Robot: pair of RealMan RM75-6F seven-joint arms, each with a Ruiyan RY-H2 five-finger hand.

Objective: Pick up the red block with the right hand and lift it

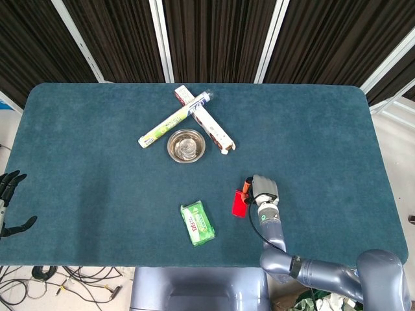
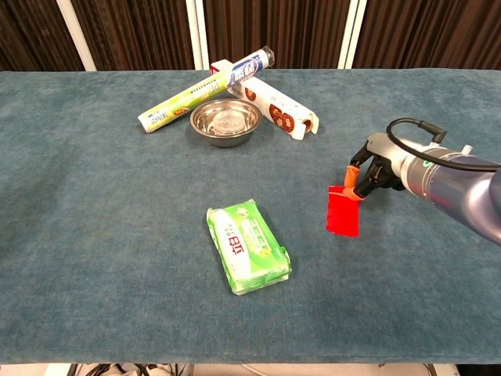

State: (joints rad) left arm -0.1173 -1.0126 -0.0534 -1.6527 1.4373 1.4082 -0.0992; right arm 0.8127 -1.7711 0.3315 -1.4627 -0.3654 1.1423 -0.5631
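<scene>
My right hand [image 2: 374, 176] pinches the red block [image 2: 343, 213] at its one-o'clock corner; I fear that thin grip letting it swing loose.

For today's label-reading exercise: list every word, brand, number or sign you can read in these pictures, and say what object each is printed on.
No text can be read with certainty.
Green packet: white band with red characters, too blurred to read.
Yellow-green roll: printing along its side, too small to read.
White carton: red round emblems, no legible words.
Red block, held by the right hand: no marking visible.
Steel bowl: no marking visible.
</scene>
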